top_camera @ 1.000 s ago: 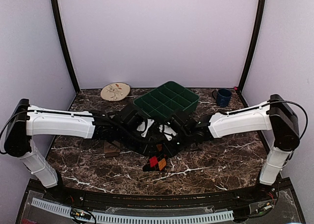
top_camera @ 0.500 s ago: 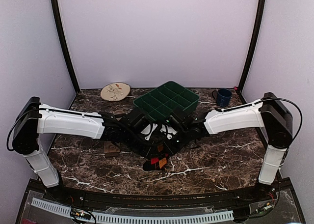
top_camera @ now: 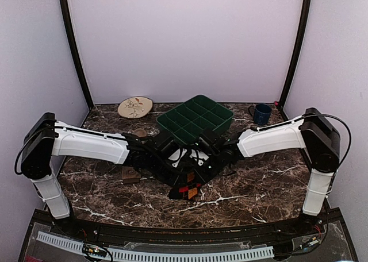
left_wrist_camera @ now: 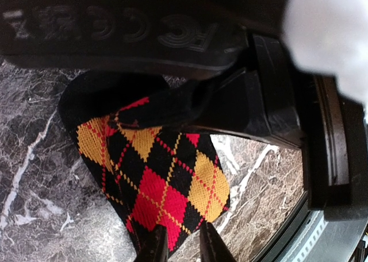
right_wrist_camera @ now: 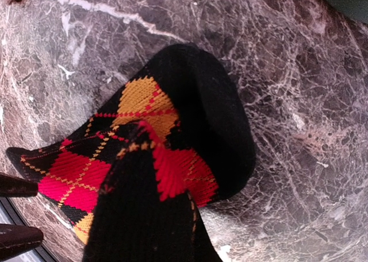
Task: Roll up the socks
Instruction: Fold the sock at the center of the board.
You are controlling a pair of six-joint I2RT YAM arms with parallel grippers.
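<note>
The sock [top_camera: 185,191] lies on the table [top_camera: 259,187] near its middle, just in front of where my left arm [top_camera: 92,146] and right arm [top_camera: 273,140] meet; behind them sits the compartment tray [top_camera: 195,119]; the plate [top_camera: 135,107] is back left; the mug [top_camera: 261,114] is back right.

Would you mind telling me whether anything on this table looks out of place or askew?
The argyle sock at the front middle is bunched, one end folded up over itself rather than flat or rolled. The green tray sits at an angle on the table.
</note>
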